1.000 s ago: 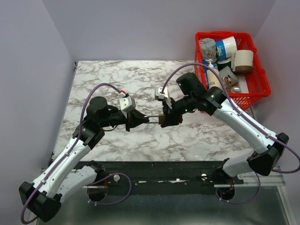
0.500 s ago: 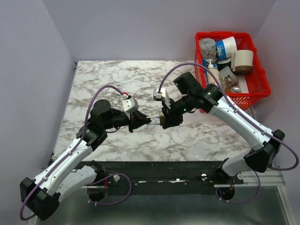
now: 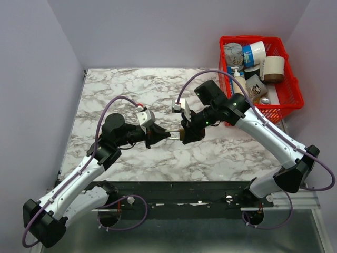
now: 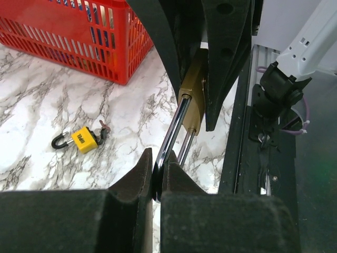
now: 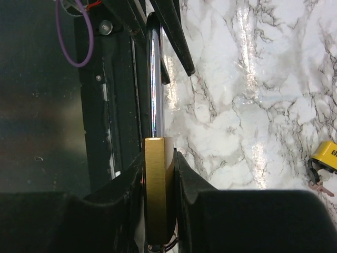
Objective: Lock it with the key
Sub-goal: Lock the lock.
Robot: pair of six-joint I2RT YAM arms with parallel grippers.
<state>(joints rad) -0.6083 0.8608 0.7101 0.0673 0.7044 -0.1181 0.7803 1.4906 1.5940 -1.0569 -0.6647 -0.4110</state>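
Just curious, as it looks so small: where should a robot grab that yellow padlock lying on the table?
Probably by its square body, from straight above. The yellow padlock lies flat on the table, shackle at one end, a key at the other, so the jaws can close across its two free sides.

red basket (image 3: 290,94) | holds containers | on marble table (image 3: 121,87), far right

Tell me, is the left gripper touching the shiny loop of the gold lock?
Touching. The left wrist view shows the left gripper pinching the shiny loop of the gold lock between its fingers, with no gap.
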